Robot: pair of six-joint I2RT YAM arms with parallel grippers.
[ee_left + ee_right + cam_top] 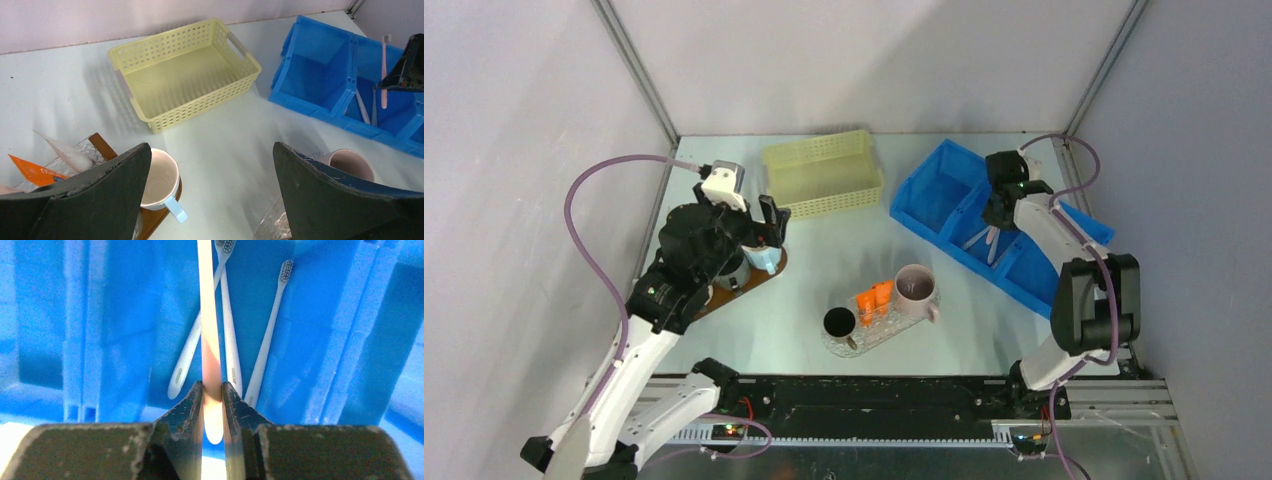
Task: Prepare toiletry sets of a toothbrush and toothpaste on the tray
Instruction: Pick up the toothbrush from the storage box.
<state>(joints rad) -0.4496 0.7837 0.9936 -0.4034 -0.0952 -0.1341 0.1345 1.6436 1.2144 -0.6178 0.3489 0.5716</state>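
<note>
My right gripper is shut on the handle of a pale pink toothbrush, which stands upright over the blue bin. That pink toothbrush also shows in the left wrist view. Several white toothbrushes lie in the bin compartment below. A clear tray in the middle holds two orange tubes, a black mug and a pink mug. My left gripper hangs open and empty beside a blue-handled mug on a brown tray.
An empty yellow basket stands at the back centre. An orange tube and a white tube lie at the lower left of the left wrist view. Grey walls close in the table on three sides.
</note>
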